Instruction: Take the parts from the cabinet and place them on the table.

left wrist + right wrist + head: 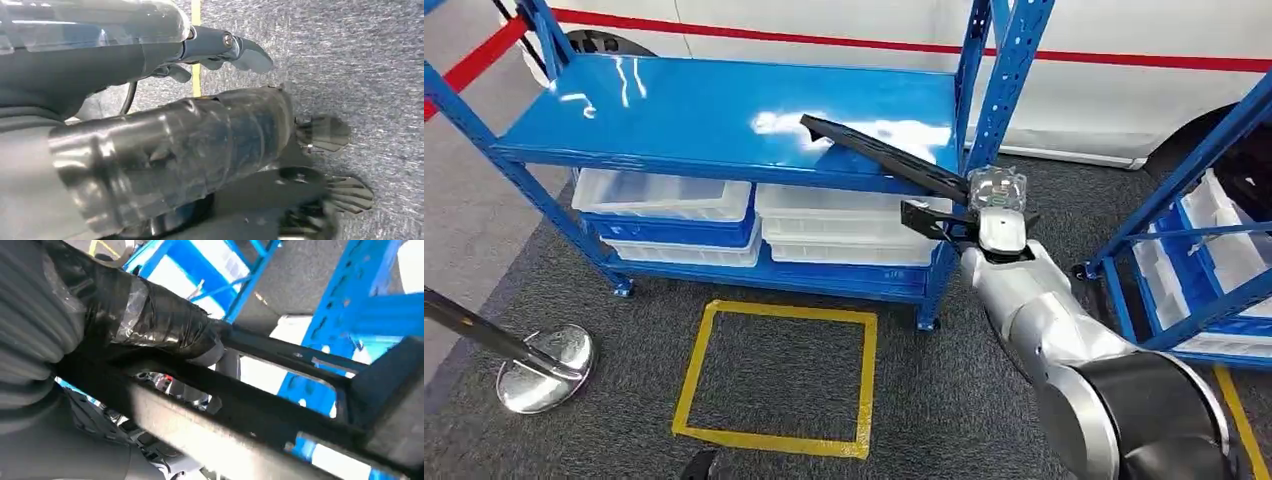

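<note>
The right hand (984, 215) grips a long black part (879, 155) lying tilted across the blue shelf (674, 110); a blue upright post (984, 120) stands just beside it, white bins (664, 195) below.

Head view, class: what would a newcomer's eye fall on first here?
The glossy blue metal shelf rack fills the middle, white plastic bins stacked beneath its top board. At its right end the silver right hand holds a long black metal frame part slanting over that board.
</note>
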